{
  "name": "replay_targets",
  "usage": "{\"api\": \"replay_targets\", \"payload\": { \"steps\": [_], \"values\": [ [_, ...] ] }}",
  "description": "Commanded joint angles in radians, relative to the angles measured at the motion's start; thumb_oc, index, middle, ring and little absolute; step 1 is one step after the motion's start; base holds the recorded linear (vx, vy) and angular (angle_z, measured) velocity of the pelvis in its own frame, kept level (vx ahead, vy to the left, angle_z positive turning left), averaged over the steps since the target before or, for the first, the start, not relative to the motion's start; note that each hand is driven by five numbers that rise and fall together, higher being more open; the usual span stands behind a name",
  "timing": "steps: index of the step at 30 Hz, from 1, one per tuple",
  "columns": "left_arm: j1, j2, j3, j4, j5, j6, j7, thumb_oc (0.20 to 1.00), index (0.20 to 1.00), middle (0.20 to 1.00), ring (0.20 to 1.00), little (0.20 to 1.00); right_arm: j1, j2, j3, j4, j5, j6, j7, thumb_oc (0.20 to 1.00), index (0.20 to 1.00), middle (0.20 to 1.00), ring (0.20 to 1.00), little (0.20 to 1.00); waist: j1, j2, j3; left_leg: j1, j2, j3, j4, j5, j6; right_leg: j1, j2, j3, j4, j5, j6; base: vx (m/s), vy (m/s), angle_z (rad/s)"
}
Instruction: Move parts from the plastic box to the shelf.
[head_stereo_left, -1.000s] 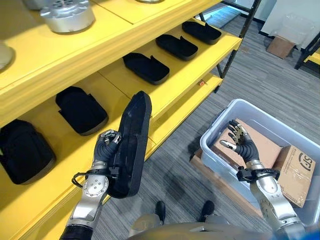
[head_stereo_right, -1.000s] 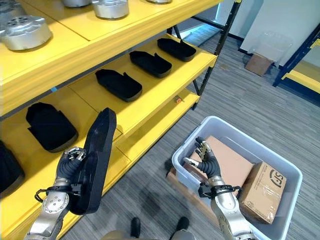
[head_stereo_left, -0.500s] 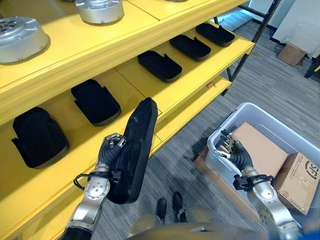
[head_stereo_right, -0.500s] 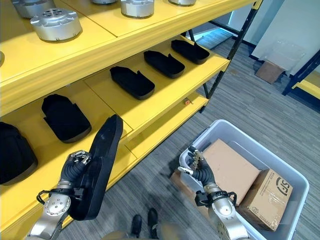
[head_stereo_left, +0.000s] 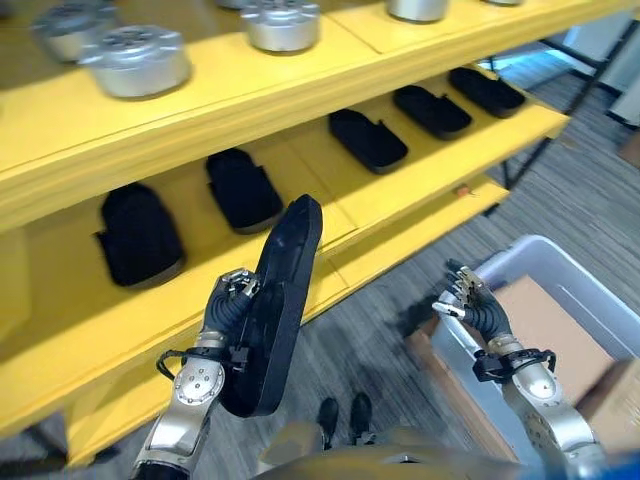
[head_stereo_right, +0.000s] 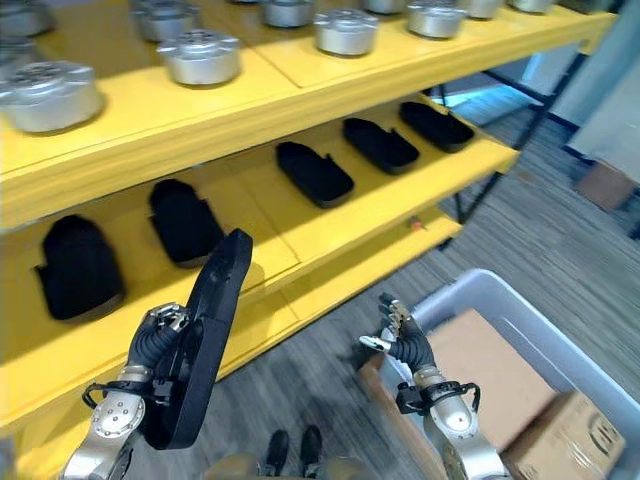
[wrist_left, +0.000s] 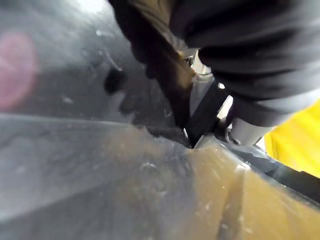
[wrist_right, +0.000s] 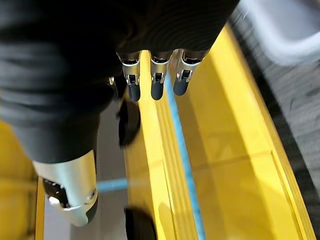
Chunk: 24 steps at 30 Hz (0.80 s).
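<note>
Now the left hand (head_stereo_left: 228, 305) grips a long black part (head_stereo_left: 276, 305), held on end in front of the yellow shelf (head_stereo_left: 300, 190).

Its fingers curl round the part's edge (the left wrist view is too close and murky to read). The right hand (head_stereo_left: 470, 305) hangs with fingers loosely straight, holding nothing, over the near corner of the grey plastic box (head_stereo_left: 545, 270), which is cut off at the frame edge. Cardboard boxes (head_stereo_right: 480, 360) lie inside it. Similar black parts (head_stereo_right: 313, 172) sit along the middle shelf; metal discs (head_stereo_right: 203, 56) stand above.
</note>
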Motion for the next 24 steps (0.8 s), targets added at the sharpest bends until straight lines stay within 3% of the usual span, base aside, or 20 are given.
{"api": "replay_targets", "payload": {
  "steps": [1, 2, 3, 5, 6, 7, 9, 12, 13, 16, 21, 22, 24],
  "values": [
    [-0.020, 0.005, 0.035, -0.081, -0.045, -0.064, 0.009, 0.200, 0.200, 0.200, 0.200, 0.200, 0.005, 0.010, -0.037, -0.018, 0.052, -0.045, -0.011, 1.000, 1.000, 1.000, 1.000, 1.000, -0.026, -0.012, -0.048, 0.015, 0.195, 0.029, -0.092, 0.098, 0.003, -0.004, -0.055, 0.041, 0.085, -0.052, 0.178, 0.02, 0.254, 0.31],
    [-0.022, 0.005, 0.037, -0.083, -0.046, -0.062, 0.012, 0.200, 0.200, 0.200, 0.200, 0.200, 0.008, 0.011, -0.041, -0.015, 0.057, -0.046, -0.018, 1.000, 1.000, 1.000, 1.000, 1.000, -0.028, -0.001, -0.051, 0.019, 0.234, 0.032, -0.138, 0.137, -0.018, -0.002, -0.061, 0.024, 0.092, -0.063, 0.181, 0.02, 0.209, 0.48],
    [-0.022, 0.005, 0.036, -0.084, -0.046, -0.061, 0.012, 0.200, 0.200, 0.200, 0.200, 0.200, 0.008, 0.010, -0.041, -0.015, 0.057, -0.046, -0.018, 1.000, 1.000, 1.000, 1.000, 1.000, -0.032, 0.001, -0.051, 0.025, 0.237, 0.029, -0.153, 0.146, -0.021, -0.001, -0.058, 0.020, 0.093, -0.065, 0.179, 0.03, 0.148, 1.02],
    [-0.032, 0.006, 0.026, -0.075, -0.042, -0.059, 0.013, 0.200, 0.200, 0.200, 0.200, 0.200, 0.014, 0.019, -0.054, -0.003, 0.054, -0.049, -0.032, 1.000, 1.000, 1.000, 1.000, 1.000, -0.035, 0.032, -0.059, 0.053, 0.265, 0.058, -0.256, 0.179, -0.065, 0.015, -0.076, -0.024, 0.099, -0.071, 0.197, 0.09, 0.324, 0.93],
    [-0.043, 0.014, 0.017, -0.072, -0.038, -0.058, 0.010, 0.200, 0.200, 0.200, 0.200, 0.200, 0.019, 0.029, -0.062, -0.003, 0.049, -0.053, -0.040, 1.000, 1.000, 1.000, 1.000, 1.000, -0.031, 0.044, -0.061, 0.061, 0.258, 0.045, -0.289, 0.184, -0.077, 0.029, -0.098, -0.045, 0.097, -0.065, 0.210, 0.17, 0.524, 0.50],
    [-0.043, 0.022, 0.018, -0.071, -0.033, -0.058, 0.009, 0.200, 0.200, 0.200, 0.200, 0.200, 0.023, 0.039, -0.062, 0.001, 0.046, -0.048, -0.036, 1.000, 1.000, 1.000, 1.000, 1.000, -0.024, 0.041, -0.063, 0.065, 0.225, 0.033, -0.276, 0.151, -0.066, 0.050, -0.130, -0.049, 0.090, -0.050, 0.229, 0.12, 0.389, 0.67],
    [-0.043, 0.029, 0.020, -0.077, -0.031, -0.059, 0.008, 0.200, 0.200, 0.200, 0.200, 0.200, 0.025, 0.046, -0.064, -0.003, 0.048, -0.048, -0.035, 1.000, 1.000, 1.000, 1.000, 1.000, -0.020, 0.033, -0.060, 0.059, 0.206, 0.037, -0.258, 0.135, -0.058, 0.061, -0.152, -0.050, 0.085, -0.040, 0.240, 0.08, 0.282, 0.80],
    [-0.050, 0.058, 0.029, -0.084, -0.021, -0.060, 0.009, 0.200, 0.200, 0.200, 0.200, 0.200, 0.027, 0.069, -0.062, -0.004, 0.038, -0.041, -0.031, 1.000, 1.000, 1.000, 1.000, 1.000, -0.003, 0.011, -0.057, 0.027, 0.129, 0.047, -0.212, 0.089, -0.025, 0.071, -0.224, -0.058, 0.074, -0.004, 0.277, 0.06, 0.329, 0.46],
    [-0.050, 0.058, 0.029, -0.084, -0.021, -0.060, 0.009, 0.200, 0.200, 0.200, 0.200, 0.200, 0.027, 0.069, -0.062, -0.004, 0.038, -0.041, -0.031, 1.000, 1.000, 1.000, 1.000, 1.000, -0.003, 0.010, -0.058, 0.026, 0.128, 0.047, -0.211, 0.088, -0.025, 0.071, -0.224, -0.058, 0.074, -0.004, 0.277, 0.05, 0.283, 0.18],
    [-0.055, 0.081, 0.036, -0.089, -0.008, -0.060, 0.018, 0.200, 0.200, 0.200, 0.200, 0.200, 0.010, 0.091, -0.044, 0.001, 0.035, -0.029, -0.028, 1.000, 1.000, 1.000, 1.000, 1.000, 0.008, -0.006, -0.067, 0.001, 0.045, 0.056, -0.174, 0.037, 0.015, 0.058, -0.294, -0.042, 0.073, 0.070, 0.305, 0.06, 0.353, 0.16],
    [-0.066, 0.090, 0.036, -0.085, 0.000, -0.056, 0.025, 0.200, 0.200, 0.200, 0.200, 0.200, -0.006, 0.112, -0.026, 0.011, 0.039, -0.026, -0.029, 1.000, 1.000, 1.000, 1.000, 1.000, 0.015, -0.010, -0.064, -0.003, 0.002, 0.067, -0.156, 0.008, 0.045, 0.036, -0.331, -0.021, 0.100, 0.124, 0.310, 0.03, 0.247, 0.02],
    [-0.071, 0.091, 0.037, -0.080, 0.003, -0.054, 0.035, 0.200, 0.200, 0.200, 0.200, 0.200, -0.025, 0.122, -0.005, 0.016, 0.043, -0.021, -0.031, 1.000, 1.000, 1.000, 1.000, 1.000, 0.019, -0.004, -0.058, 0.012, -0.012, 0.077, -0.167, 0.006, 0.059, 0.015, -0.347, -0.018, 0.125, 0.173, 0.307, 0.00, 0.183, -0.13],
    [-0.081, 0.090, 0.036, -0.071, -0.001, -0.052, 0.042, 0.200, 0.200, 0.200, 0.200, 0.200, -0.049, 0.128, 0.014, 0.020, 0.048, -0.019, -0.031, 1.000, 1.000, 1.000, 1.000, 1.000, 0.028, 0.011, -0.050, 0.029, -0.011, 0.094, -0.186, 0.008, 0.071, -0.016, -0.334, -0.049, 0.177, 0.143, 0.289, 0.00, 0.311, -0.23]
  ]
}}
